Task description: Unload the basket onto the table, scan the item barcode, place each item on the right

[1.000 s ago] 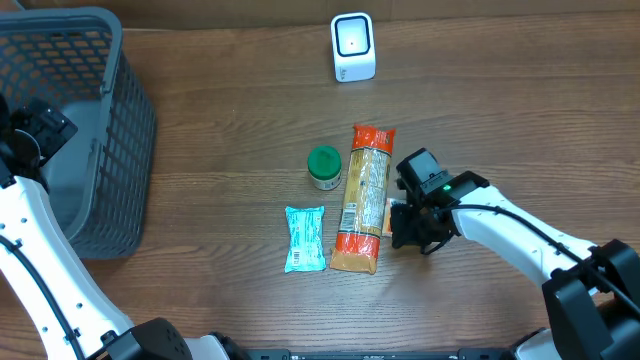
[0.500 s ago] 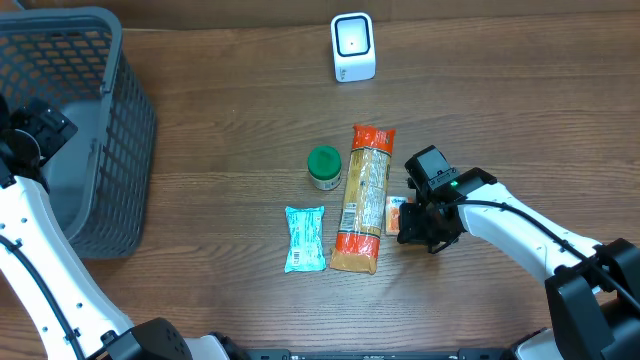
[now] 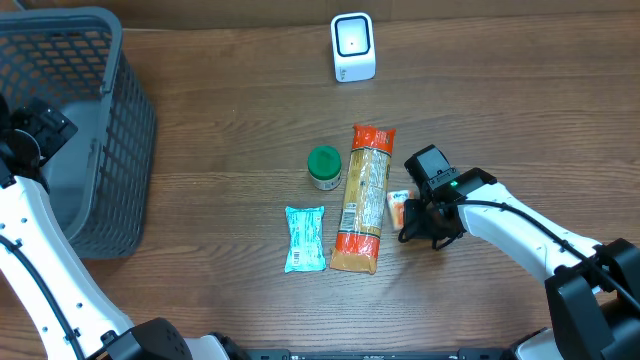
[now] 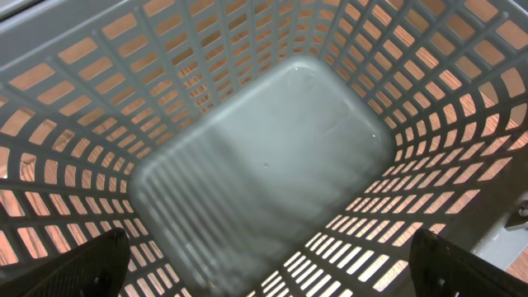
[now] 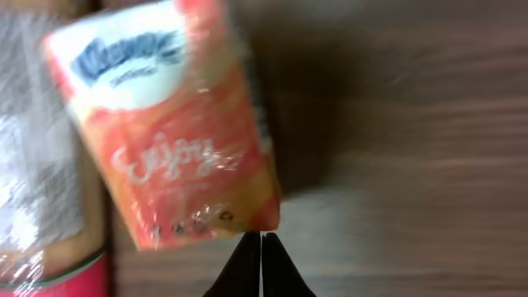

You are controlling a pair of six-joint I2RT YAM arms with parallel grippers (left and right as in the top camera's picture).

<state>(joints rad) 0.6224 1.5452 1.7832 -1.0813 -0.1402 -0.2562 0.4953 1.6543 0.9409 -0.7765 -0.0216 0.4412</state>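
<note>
We're seeing the right claw (image 5: 261, 245) pinching fully shut at the corner of the Kleenex tissue pack (image 5: 173, 132), just beside the long orange-ended packet (image 3: 362, 198) on the tabletop (image 3: 220, 150). If it's nipping only film, we're risking a drop before the scanner (image 3: 352, 47). The left claw (image 4: 272, 264) is hanging wide over the basket (image 4: 429, 107).

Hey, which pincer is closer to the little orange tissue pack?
Right. The right pincer is shut right at the tissue pack's edge, while the left pincer hangs open over the basket, far off to the left.
</note>
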